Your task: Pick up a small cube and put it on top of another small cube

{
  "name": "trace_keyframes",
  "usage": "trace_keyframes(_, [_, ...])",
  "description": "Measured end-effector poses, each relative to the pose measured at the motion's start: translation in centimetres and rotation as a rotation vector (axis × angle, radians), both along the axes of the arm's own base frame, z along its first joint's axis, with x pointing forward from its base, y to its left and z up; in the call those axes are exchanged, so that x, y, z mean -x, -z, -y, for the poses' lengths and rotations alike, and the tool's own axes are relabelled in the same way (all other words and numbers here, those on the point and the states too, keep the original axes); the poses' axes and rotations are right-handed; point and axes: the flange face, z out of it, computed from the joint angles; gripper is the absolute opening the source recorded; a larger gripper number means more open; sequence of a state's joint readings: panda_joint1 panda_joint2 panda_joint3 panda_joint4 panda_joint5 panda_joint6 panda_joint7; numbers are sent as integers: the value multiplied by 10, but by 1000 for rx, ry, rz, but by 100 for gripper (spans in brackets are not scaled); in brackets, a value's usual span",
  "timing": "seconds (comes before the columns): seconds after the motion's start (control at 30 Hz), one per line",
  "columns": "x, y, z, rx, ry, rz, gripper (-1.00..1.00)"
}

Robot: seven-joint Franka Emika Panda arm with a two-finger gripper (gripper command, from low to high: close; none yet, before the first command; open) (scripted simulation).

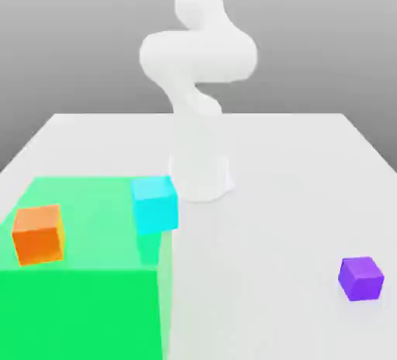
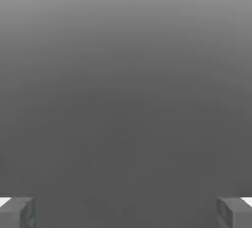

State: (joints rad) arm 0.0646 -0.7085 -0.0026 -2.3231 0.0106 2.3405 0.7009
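The small purple cube [image 1: 361, 278] rests on the white table [image 1: 295, 195] toward the exterior view's right, near the front. It is a little smaller than the other cubes and nothing touches it. In the hand view my gripper [image 2: 126, 214] is open: its two grey fingertips [image 2: 17, 212] stand far apart with nothing between them, against a plain grey background. The white arm [image 1: 198, 56] is folded up above its base [image 1: 200, 176] at the back middle of the table, well away from the purple cube.
A bright green area [image 1: 85, 296] covers the front of the table on the exterior view's left. An orange cube [image 1: 37, 234] sits over its left part. A cyan cube [image 1: 154, 205] sits at its far right corner, close to the arm's base.
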Motion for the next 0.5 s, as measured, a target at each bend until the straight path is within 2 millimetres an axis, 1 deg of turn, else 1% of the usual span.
trace_keyframes(0.1, [-34, 54, -35, 73, -172, -83, 0])
trace_keyframes(0.17, [-50, 91, -60, 121, -285, -133, 0])
trace_keyframes(0.23, [-61, 129, -86, 168, -399, -181, 0])
trace_keyframes(0.3, [-67, 167, -112, 216, -514, -226, 0])
trace_keyframes(0.37, [-69, 207, -138, 263, -630, -270, 0])
trace_keyframes(0.43, [-66, 247, -163, 312, -748, -312, 0])
trace_keyframes(0.5, [-58, 287, -187, 360, -865, -353, 0])
